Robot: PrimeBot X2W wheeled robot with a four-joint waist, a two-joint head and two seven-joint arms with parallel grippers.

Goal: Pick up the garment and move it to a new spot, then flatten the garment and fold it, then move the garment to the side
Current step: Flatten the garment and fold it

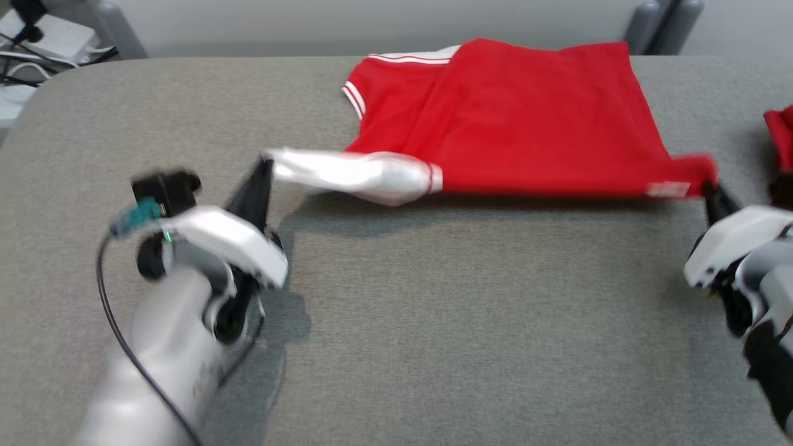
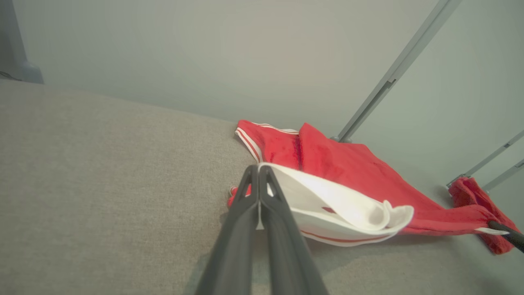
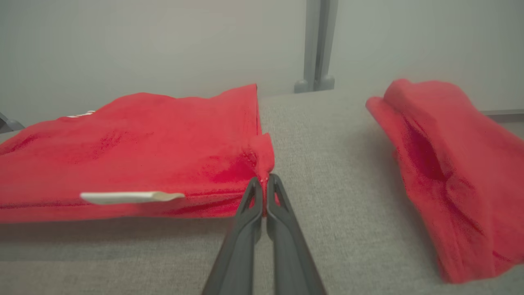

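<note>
In the head view the red jersey (image 1: 526,118) lies at upper middle of the frame on the grey surface (image 1: 433,322), and its far side reaches the surface's back edge. Its near edge is lifted and stretched in a line between the two arms, with a shadow beneath it. At centre left the left gripper (image 1: 265,164) has its jaws pressed together on the tip of the white sleeve (image 1: 353,173). At the right edge the right gripper (image 1: 709,189) pinches the jersey's red corner, just beside a white label (image 1: 668,189). The lower half of the frame is bare grey surface. The left third is bare too, up to the rounded corner at upper left, where cables (image 1: 25,62) lie beyond the edge. A second red cloth (image 1: 782,136) sits at the right border, near the right gripper.

The left wrist view adds that the sleeve gapes open like a pocket, with a thin red stripe along its lower rim. The right wrist view shows the second cloth as a crumpled heap, apart from the jersey with a bare strip between them. A grey post (image 3: 317,45) stands beyond the back edge.
</note>
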